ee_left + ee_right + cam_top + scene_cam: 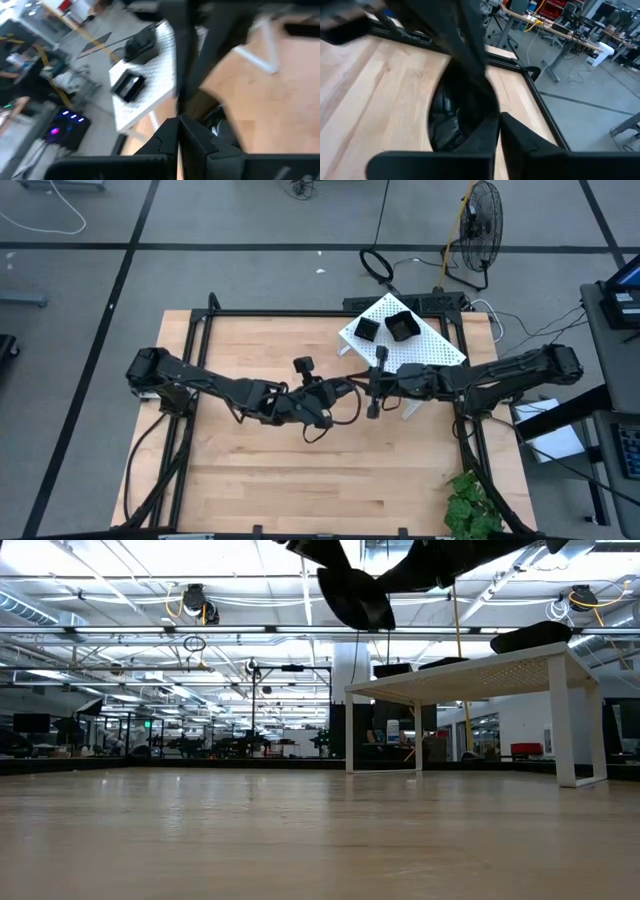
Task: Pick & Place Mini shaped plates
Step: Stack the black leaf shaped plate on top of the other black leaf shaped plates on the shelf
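Out over the middle of the table (250,480) the two grippers meet, raised well clear of the wood. The left gripper (345,388) has its fingers (192,135) pinched together, and a thin dark edge rises from between them in its wrist view; it looks like a plate held edge-on, though I cannot say for sure what it is. The right gripper (378,385) points back at it, fingers (520,131) likewise closed, with a dark glossy rounded shape just beyond the tips. From table height a dark rounded dish-like form (355,598) hangs under the arms, high above the boards. Whether either gripper truly grips it, or both do, I cannot tell from here.

Behind the right arm stands the white perforated rack (440,345) on its legs, at the table's far right part. Two mini shaped plates sit on top of it, a smaller one (367,329) and a bigger one (402,326), close beside each other near the rack's far corner.

Beyond the table a floor fan (483,215) stands on the grey floor, and a green plant (470,505) pokes in at the near right corner.
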Motion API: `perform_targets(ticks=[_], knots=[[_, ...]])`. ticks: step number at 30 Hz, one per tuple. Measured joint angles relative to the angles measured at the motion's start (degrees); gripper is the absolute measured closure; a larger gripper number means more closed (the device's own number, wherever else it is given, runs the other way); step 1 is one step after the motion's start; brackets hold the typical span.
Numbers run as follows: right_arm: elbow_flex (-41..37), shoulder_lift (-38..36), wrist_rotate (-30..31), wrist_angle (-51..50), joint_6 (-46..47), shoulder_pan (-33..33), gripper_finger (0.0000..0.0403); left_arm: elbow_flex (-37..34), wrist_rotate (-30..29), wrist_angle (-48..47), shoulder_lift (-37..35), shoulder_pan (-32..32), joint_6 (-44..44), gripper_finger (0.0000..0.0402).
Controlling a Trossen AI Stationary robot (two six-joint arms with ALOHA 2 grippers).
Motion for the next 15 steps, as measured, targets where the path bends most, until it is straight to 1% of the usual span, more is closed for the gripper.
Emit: perform_targets(ticks=[2,5,8,11,13,15], knots=[[0.0,0.0,0.0,0.2,-0.2,0.0,0.0396,0.0,1.9,1.1,0.0,-0.4,0.3,0.0385],[0.0,-0.3,-0.2,0.3,0.8,0.0,0.0399,0.0,1.5,2.8,0.0,-1.3,0.5,0.0385],[0.1,-1.7,-0.2,-0.1,2.0,0.0,0.0401,0.0,-2.6,4.8,-0.7,-2.8,3.4,0.0381],[1.2,-3.7,-0.1,-4.6,4.1,0.2,0.0402,0.1,-7.2,7.7,-1.9,-4.0,6.0,0.0369],[3.3,-5.1,-0.1,-9.5,6.5,0.2,0.0402,0.0,-11.0,7.0,-3.2,-5.0,6.6,0.0357],[6.5,-6.8,-0.1,-18.8,10.0,0.2,0.0402,0.0,-13.8,6.4,-4.6,-5.5,6.5,0.0343]])
